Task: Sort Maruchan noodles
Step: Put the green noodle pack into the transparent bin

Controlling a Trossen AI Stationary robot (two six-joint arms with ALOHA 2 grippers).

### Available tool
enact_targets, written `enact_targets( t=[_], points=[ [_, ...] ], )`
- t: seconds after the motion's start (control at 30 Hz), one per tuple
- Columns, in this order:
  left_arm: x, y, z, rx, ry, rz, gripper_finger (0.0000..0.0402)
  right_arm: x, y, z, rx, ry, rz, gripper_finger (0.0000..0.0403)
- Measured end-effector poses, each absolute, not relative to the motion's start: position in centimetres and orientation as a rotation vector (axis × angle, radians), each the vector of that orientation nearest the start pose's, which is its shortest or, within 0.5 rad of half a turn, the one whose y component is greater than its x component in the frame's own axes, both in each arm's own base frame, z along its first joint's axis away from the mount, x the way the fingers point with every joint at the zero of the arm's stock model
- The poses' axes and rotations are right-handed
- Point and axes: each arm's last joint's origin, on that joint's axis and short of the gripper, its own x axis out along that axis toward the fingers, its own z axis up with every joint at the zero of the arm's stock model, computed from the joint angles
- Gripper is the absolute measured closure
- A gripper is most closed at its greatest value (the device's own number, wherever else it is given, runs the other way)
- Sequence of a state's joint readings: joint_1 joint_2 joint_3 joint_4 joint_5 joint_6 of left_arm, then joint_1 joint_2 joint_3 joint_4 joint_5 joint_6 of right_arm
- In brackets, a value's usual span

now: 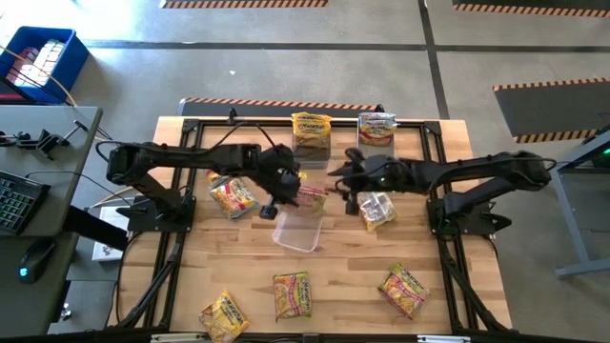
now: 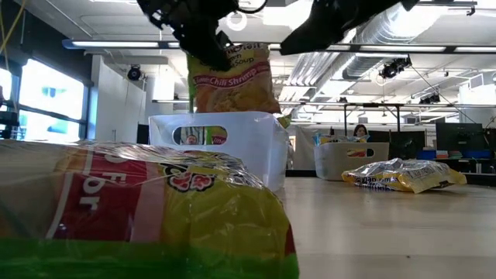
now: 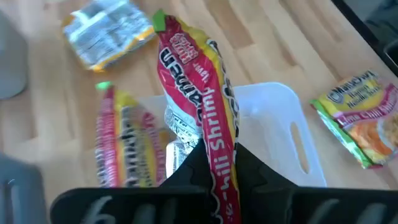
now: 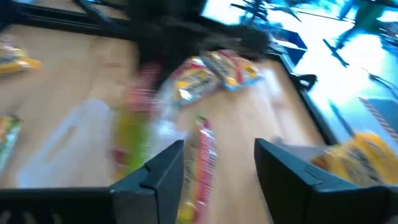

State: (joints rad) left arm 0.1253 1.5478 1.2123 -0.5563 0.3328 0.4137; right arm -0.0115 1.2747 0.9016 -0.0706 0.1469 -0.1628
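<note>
A red-and-yellow Maruchan packet (image 1: 312, 196) reading "Chili Shrimp" (image 2: 232, 81) hangs over a clear bin (image 1: 298, 229) at mid-table. My left gripper (image 1: 289, 189), reaching in from the table's left, is shut on it. My right gripper (image 1: 335, 172) stands just right of the packet, above the table. Its fingers (image 4: 158, 177) are open and hold nothing. Other noodle packets lie flat on the wood: a red-and-yellow one (image 1: 233, 195) under the left arm and a silvery one (image 1: 376, 210) under the right arm. My left gripper pinches the packet between its two fingers at one end (image 3: 217, 171), the packet edge-on between them. The fingers slant down from the table's left. The packet is lifted clear and hangs upright below them (image 2: 232, 93), above the clear bin (image 3: 280, 124).
Two more clear bins (image 1: 312, 145) (image 1: 376, 143) stand at the far edge, each with a packet on top. Three yellow packets (image 1: 224, 314) (image 1: 291, 293) (image 1: 405, 289) lie along the near edge, one right at the low camera (image 2: 139, 209). Black frame rails border the table.
</note>
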Motion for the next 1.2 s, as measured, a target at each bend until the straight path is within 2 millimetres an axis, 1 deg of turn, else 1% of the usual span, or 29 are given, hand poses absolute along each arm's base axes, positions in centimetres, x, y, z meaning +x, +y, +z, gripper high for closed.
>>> enact_targets(
  t=[0.1,0.17,0.27,0.43,0.5,0.73,0.87,1.2],
  points=[
    [32.2,3.1,26.3,0.22,0.807,-0.384,0.0398,27.0,-0.9,28.6,-0.195,0.481,-0.165,0.0249],
    [32.2,3.0,25.6,0.238,0.796,-0.378,0.0399,26.6,-0.9,28.9,-0.198,0.476,-0.18,0.0265],
    [32.3,2.9,25.0,0.247,0.778,-0.383,0.0399,26.6,-1.0,29.0,-0.2,0.478,-0.182,0.0288],
    [32.5,3.0,24.1,0.244,0.812,-0.376,0.04,26.6,-0.9,29.0,-0.2,0.474,-0.181,0.0318],
    [33.0,3.0,23.6,0.247,0.802,-0.376,0.04,26.6,-0.9,29.0,-0.199,0.472,-0.182,0.0325],
    [34.2,3.1,21.0,0.24,0.866,-0.389,0.04,26.6,-0.9,29.0,-0.199,0.467,-0.182,0.0331],
    [34.7,3.2,20.1,0.229,0.876,-0.383,0.04,26.7,-0.9,29.1,-0.202,0.463,-0.173,0.0331],
    [35.0,3.5,20.0,0.257,0.879,-0.301,0.0383,26.7,-0.9,29.1,-0.2,0.462,-0.173,0.0331]
  ],
)
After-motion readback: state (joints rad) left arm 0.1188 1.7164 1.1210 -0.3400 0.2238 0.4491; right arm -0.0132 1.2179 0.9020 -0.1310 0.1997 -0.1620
